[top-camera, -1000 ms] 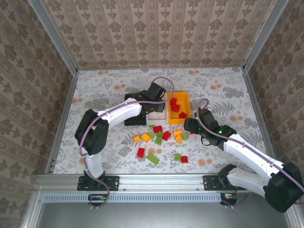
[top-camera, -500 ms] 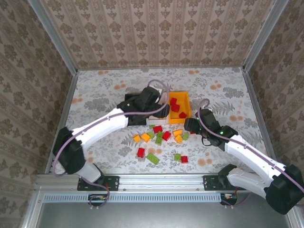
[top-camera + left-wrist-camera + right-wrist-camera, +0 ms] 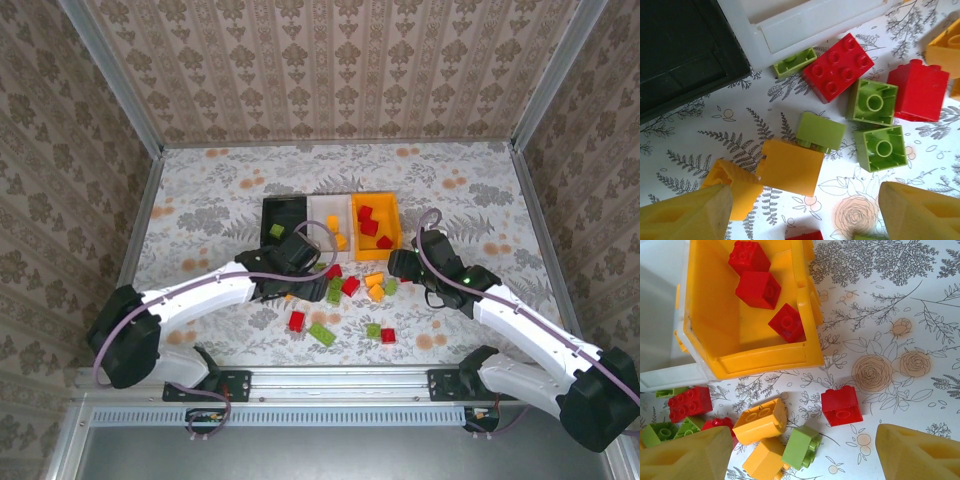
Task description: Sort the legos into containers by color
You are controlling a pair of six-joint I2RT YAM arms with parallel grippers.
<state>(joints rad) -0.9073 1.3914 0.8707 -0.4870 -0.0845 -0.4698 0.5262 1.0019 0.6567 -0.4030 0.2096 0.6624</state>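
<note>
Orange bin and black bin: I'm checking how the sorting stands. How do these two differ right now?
The orange bin holds three red bricks; the black bin shows one lime green brick, its near end hidden under the left arm. The orange bin ends the row on the right, the black bin on the left, with the white bin between. Both are open-topped, rectangular and alike in size.
</note>
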